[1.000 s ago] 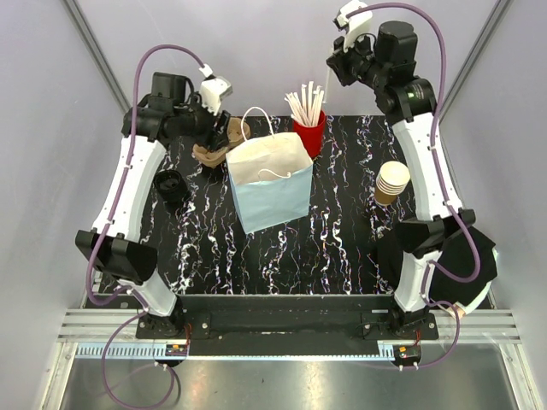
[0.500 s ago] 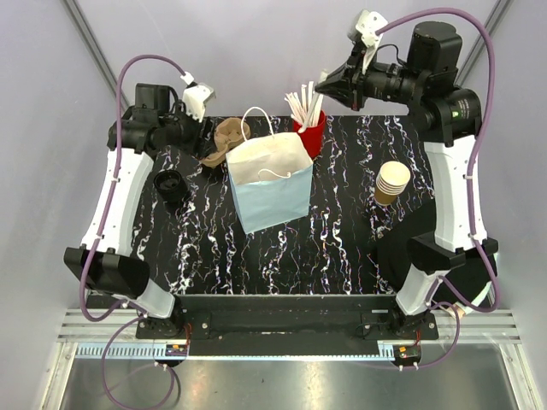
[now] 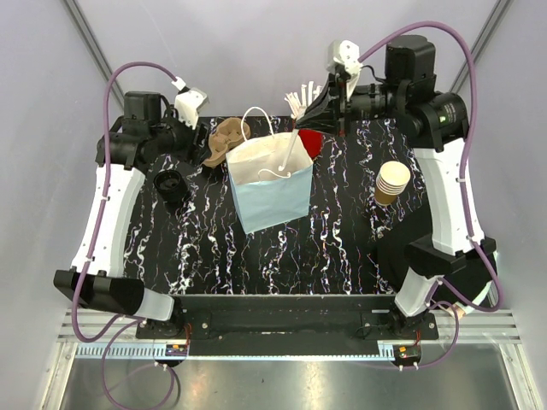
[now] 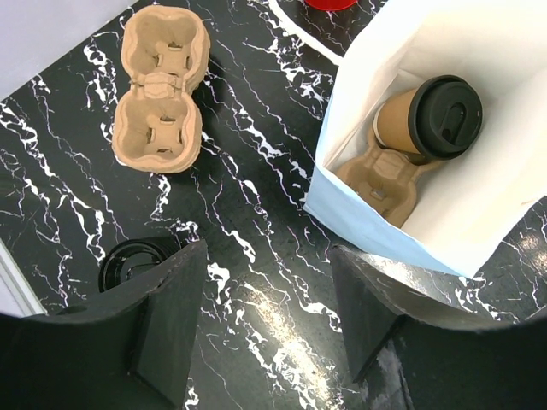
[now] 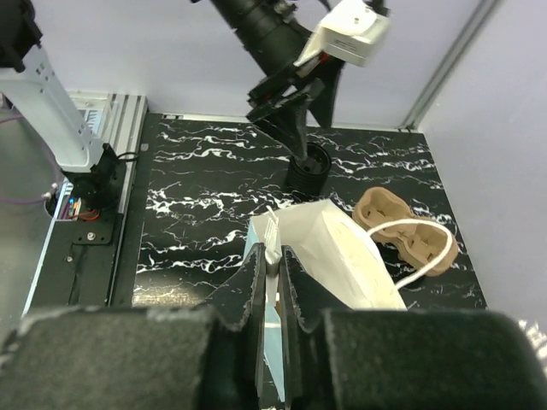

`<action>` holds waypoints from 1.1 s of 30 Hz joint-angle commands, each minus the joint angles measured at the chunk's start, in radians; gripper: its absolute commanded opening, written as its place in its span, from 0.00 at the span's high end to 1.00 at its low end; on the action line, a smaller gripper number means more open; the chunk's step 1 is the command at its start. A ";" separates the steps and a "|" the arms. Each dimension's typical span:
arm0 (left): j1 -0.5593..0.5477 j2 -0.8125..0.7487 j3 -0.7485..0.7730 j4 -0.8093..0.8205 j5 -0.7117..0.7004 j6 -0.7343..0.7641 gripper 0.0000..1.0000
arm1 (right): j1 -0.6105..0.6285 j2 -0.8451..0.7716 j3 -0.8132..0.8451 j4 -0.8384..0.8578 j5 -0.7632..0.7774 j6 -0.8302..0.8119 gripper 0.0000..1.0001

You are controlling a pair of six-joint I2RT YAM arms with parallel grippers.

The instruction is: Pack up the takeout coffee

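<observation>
Coffee cup (image 4: 420, 113) sits inside the paper bag (image 4: 504, 184), leaning in its tray (image 4: 376, 178), lid up. Right gripper (image 5: 272, 256) is nearer: right over the bag mouth, pinched nearly closed on a white stick (image 3: 293, 147) whose length points steeply down into the bag. Left gripper (image 4: 267, 282) is spread wide and empty, with the cup ahead-right of it.

The left arm (image 3: 109, 201) and right arm (image 3: 450, 192) are alike: long white shell links joined by bulky black round motor housings. A purple cable (image 3: 137, 64) runs along each one from base to wrist. A small white camera block (image 3: 190, 99) sits at each wrist. The fingers (image 4: 167, 320) are matte black, thick and wedge-shaped, with a grainy finish. Each black base (image 3: 161, 324) is bolted down.
</observation>
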State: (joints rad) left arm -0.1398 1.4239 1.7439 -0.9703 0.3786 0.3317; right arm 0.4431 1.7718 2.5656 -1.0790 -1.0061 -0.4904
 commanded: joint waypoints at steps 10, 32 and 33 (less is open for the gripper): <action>0.019 -0.054 -0.040 0.055 -0.044 -0.006 0.37 | 0.206 0.087 0.028 0.014 0.310 -0.145 0.88; 0.036 -0.063 -0.066 0.077 -0.027 -0.016 0.36 | 0.315 0.232 -0.133 0.246 0.573 -0.229 0.91; 0.037 -0.062 -0.067 0.078 -0.026 -0.016 0.36 | 0.315 0.236 -0.140 0.255 0.581 -0.232 0.91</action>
State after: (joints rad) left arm -0.1097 1.3941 1.6802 -0.9409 0.3508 0.3305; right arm 0.7387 1.9812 2.4588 -0.9161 -0.4881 -0.6952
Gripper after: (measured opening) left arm 0.635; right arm 0.112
